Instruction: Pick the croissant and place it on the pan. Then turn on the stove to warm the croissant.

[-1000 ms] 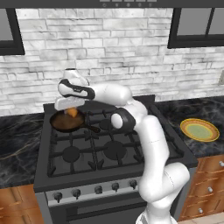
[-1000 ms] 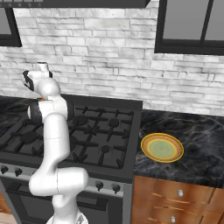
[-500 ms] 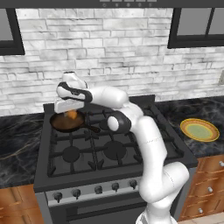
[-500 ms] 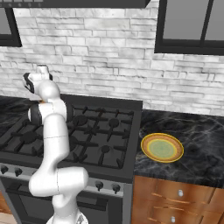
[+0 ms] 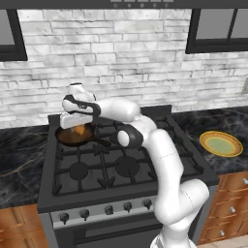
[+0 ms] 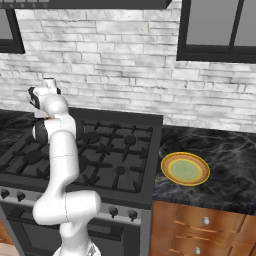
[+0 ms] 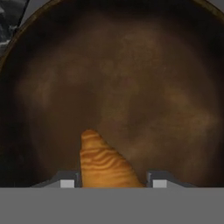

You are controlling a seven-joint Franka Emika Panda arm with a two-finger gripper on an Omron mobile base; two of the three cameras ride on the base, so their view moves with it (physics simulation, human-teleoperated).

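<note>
The pan, a dark skillet with a brownish inside, sits on the back left burner of the stove. Just above it hangs my gripper, shut on the orange-golden croissant. In the hand view the croissant sticks out between my fingertips, and the pan's inside lies close below. The gripper is over the pan's middle. From the right base view the hand is at the stove's far left, behind my own arm.
A row of small dark knobs runs along the stove front. A yellow plate with a greenish centre lies on the dark counter to the right, also seen from the other side as the plate. A white brick wall stands behind the stove.
The hand has sunk a little toward the pan, still holding the croissant. Nothing else has moved.
</note>
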